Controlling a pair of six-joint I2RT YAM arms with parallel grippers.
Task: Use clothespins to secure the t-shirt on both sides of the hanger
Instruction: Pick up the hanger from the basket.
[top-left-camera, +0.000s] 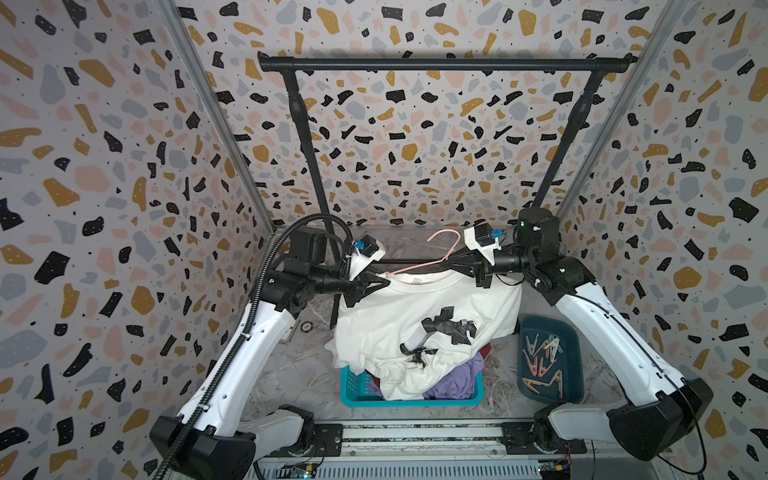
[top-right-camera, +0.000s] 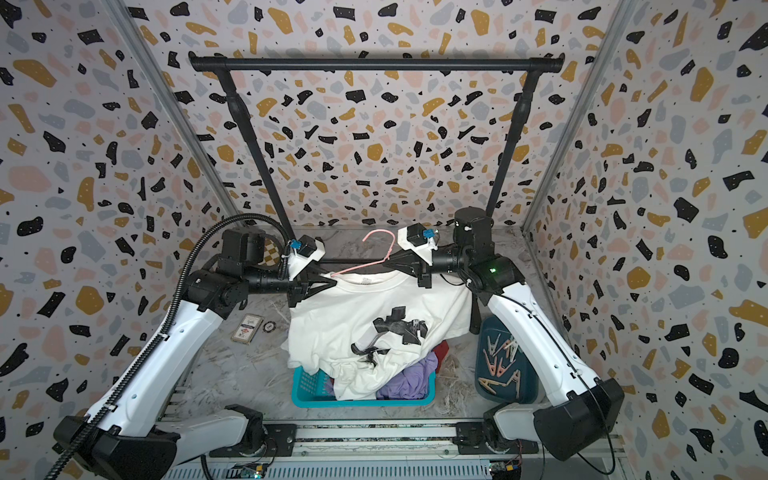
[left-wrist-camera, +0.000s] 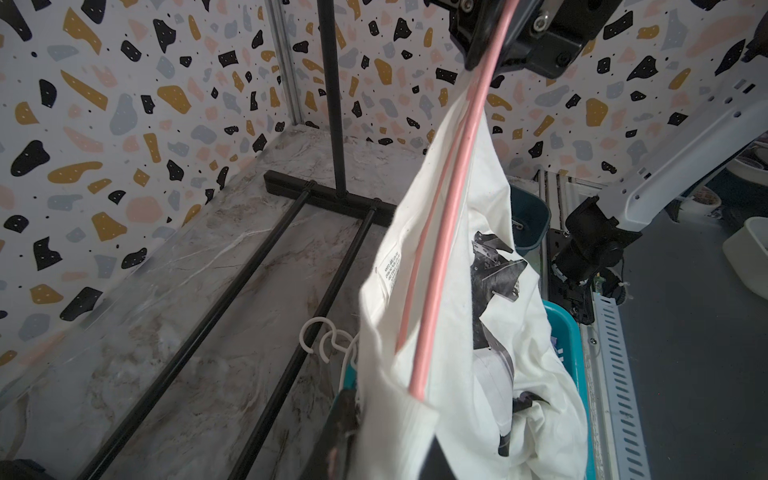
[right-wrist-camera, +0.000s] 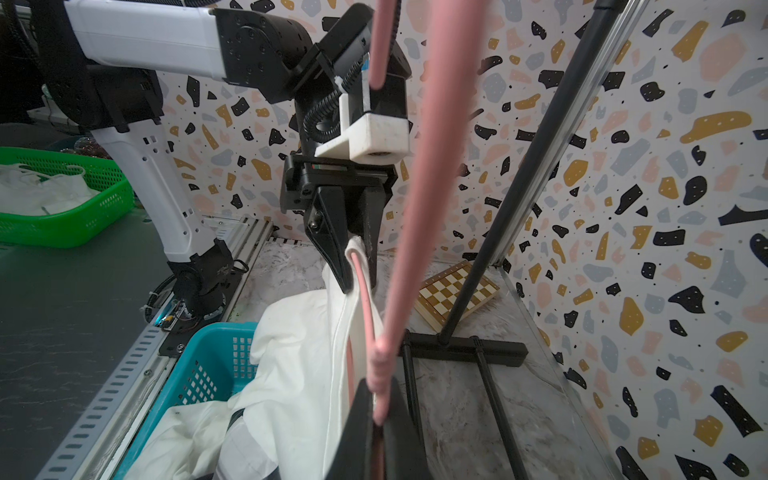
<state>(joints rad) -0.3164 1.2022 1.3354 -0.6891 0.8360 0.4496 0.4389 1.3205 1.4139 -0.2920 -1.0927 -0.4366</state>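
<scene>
Left fingers (right-wrist-camera: 332, 245) are closing around the t-shirt (top-left-camera: 395, 324) shoulder at the pink hanger (right-wrist-camera: 419, 199) end, still slightly open; right fingers (right-wrist-camera: 357, 436) are shut on the hanger's neck; clothespins (top-left-camera: 540, 357) lie in the bin (top-left-camera: 571, 365).

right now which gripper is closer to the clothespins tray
Right. The right gripper holds the hanger on the clothespins' side of the t-shirt; the left gripper is closing around the shoulder on the far side.

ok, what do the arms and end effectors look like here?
Both arms: white shell links, black joints and bases. Left arm carries a black corrugated conduit; right arm a thin black cable and a green light. Left end effector and right end effector: black and tapered, each behind a white camera mount with a blue connector.
</scene>
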